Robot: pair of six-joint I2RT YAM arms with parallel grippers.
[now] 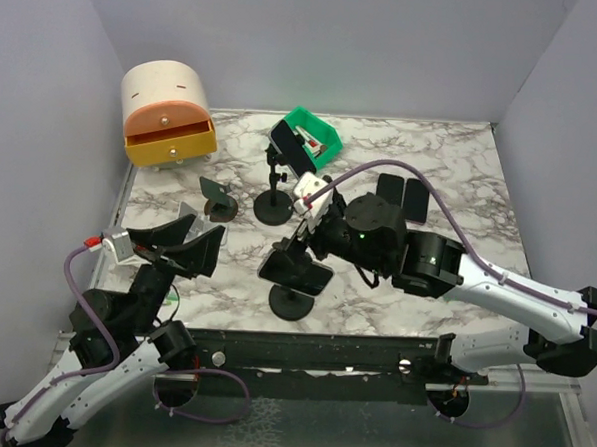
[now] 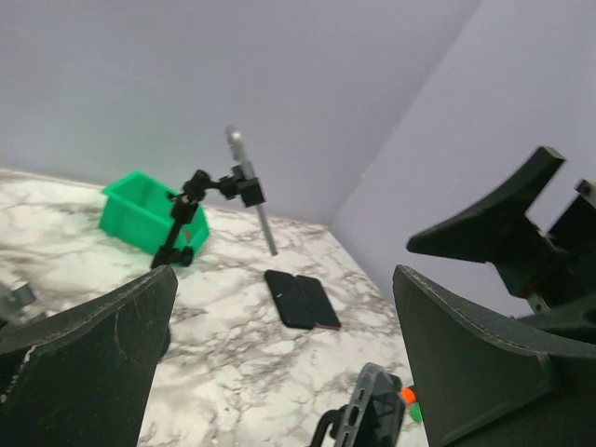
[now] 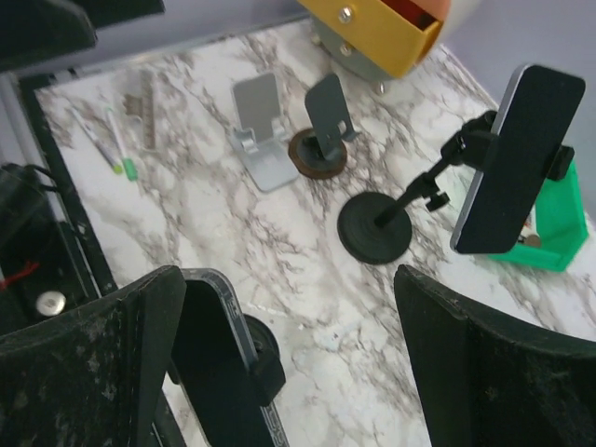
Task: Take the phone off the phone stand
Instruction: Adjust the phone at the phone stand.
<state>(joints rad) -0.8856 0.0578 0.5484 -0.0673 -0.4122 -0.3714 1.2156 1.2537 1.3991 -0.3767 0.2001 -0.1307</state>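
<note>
you are positioning the right gripper (image 3: 289,317), jaws spread, around the phone (image 3: 219,363): it is lying just inside one finger, long axis alongside it. the left gripper (image 1: 192,246), also spread, is standing farther off.

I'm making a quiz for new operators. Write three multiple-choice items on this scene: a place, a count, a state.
1. Where is the green bin? A. At the back, by the far phone stand. B. At the near left corner. C. Dead centre.
2. How many phones lie flat on the table? A. None. B. Two. C. Four.
3. The right gripper is: A. shut on a phone. B. open. C. shut on nothing.
Answers: 1 A, the top view shows it behind that stand. 2 B, a dark pair lies side by side. 3 B, its fingers stand wide apart.
</note>
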